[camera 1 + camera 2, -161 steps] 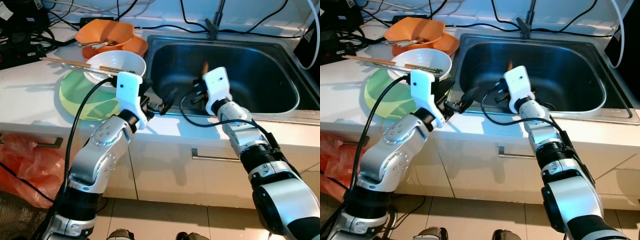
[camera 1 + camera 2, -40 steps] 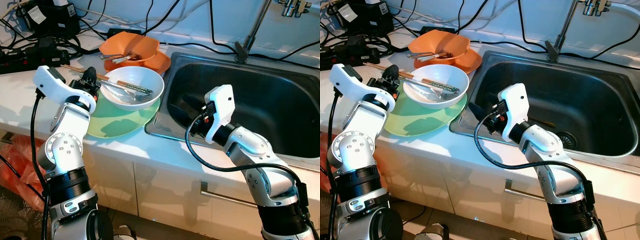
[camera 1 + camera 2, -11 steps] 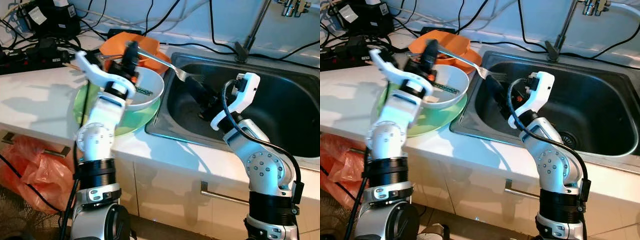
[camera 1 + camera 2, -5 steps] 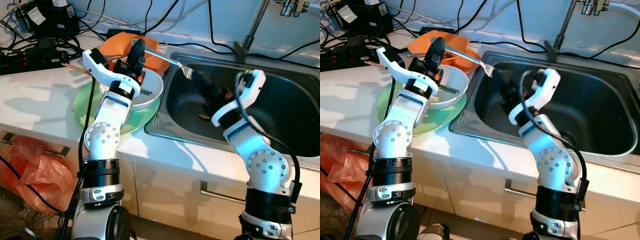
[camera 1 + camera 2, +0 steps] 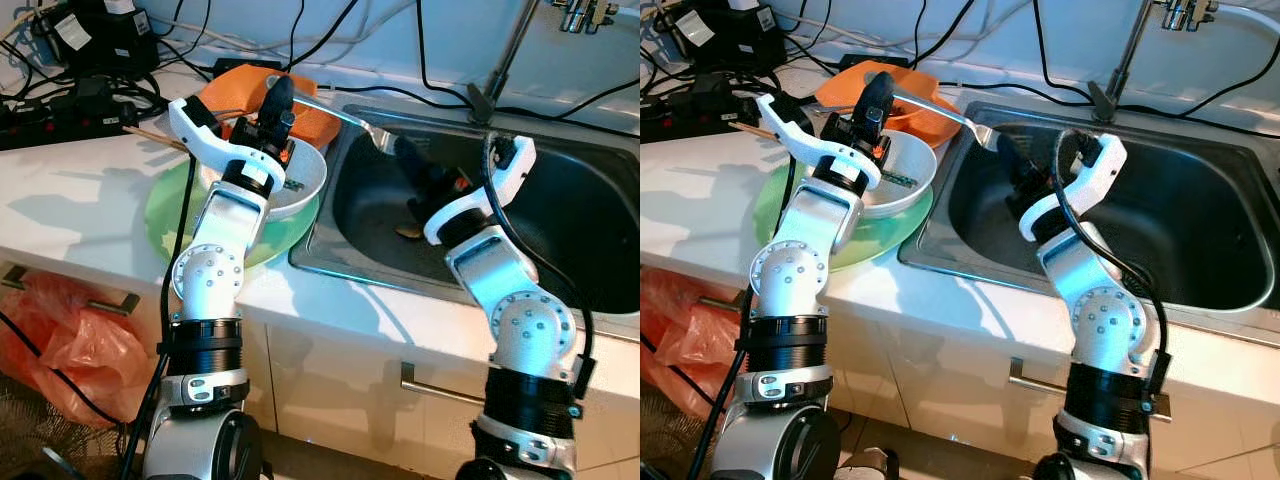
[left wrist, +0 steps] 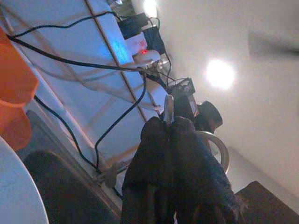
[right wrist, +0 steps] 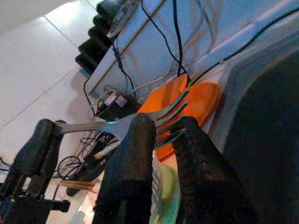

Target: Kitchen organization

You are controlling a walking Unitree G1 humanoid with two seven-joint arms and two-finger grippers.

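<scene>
Left eye view shows a white worktop point(image 5: 70, 215) running into a steel sink point(image 5: 590, 235) whose basin lies open and dark behind both arms. On the worktop, just left of the sink's rim, a green plate point(image 5: 175, 205) carries a white bowl point(image 5: 305, 180), and an orange bowl point(image 5: 315, 120) sits behind them near the wall, among black cables.

The left arm rises from the worktop's front edge, elbow bent, forearm reaching up over the white bowl. Its left end effector point(image 5: 277, 100) is clamped on the handle end of a metal fork point(image 5: 335, 110), fingers pressed together around it. The fork spans level over the sink's left rim, tines toward the basin.

The right arm stands at the sink's front edge, wrist cocked back toward the left arm. Its right end effector point(image 5: 410, 165) meets the fork's tines; in the right wrist view the two black fingers point(image 7: 135, 154) stand apart on either side of the tines, not closed on them.

Compared with half a second ago, the fork and both end effectors sit slightly further right, and the right wrist has swung more upright; a second ago the fork pointed lower into the basin.

Open room lies over the basin to the right.
</scene>
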